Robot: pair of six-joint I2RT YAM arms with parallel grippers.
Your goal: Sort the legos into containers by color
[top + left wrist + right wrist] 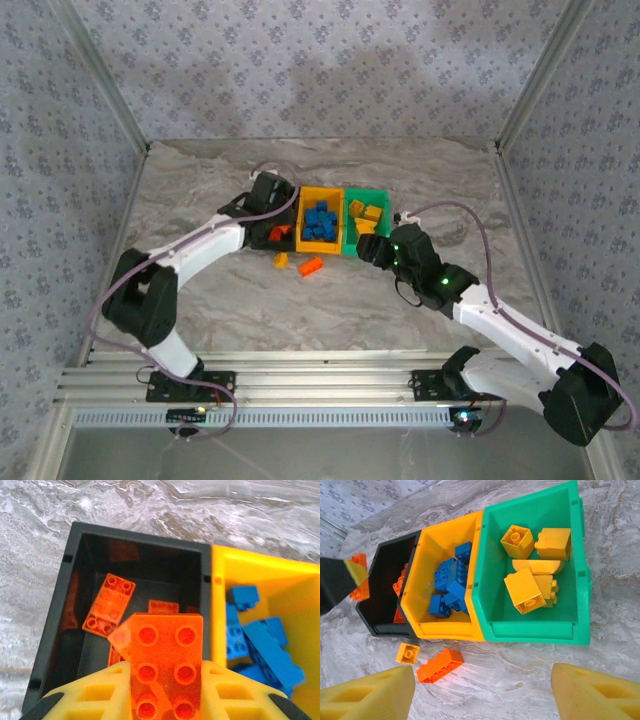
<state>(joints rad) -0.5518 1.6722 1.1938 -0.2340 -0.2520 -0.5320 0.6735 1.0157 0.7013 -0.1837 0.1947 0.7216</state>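
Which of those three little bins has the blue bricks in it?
The yellow-orange middle bin; the black bin holds red-orange bricks, the green bin yellow bricks.

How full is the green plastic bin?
Partly full: the green plastic bin holds a few yellow-orange plastic bricks, with bare floor showing.

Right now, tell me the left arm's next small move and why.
Probably open the left jaws to drop the red-orange brick: it is clamped between them, seemingly above the black bin, where other red-orange bricks already lie.
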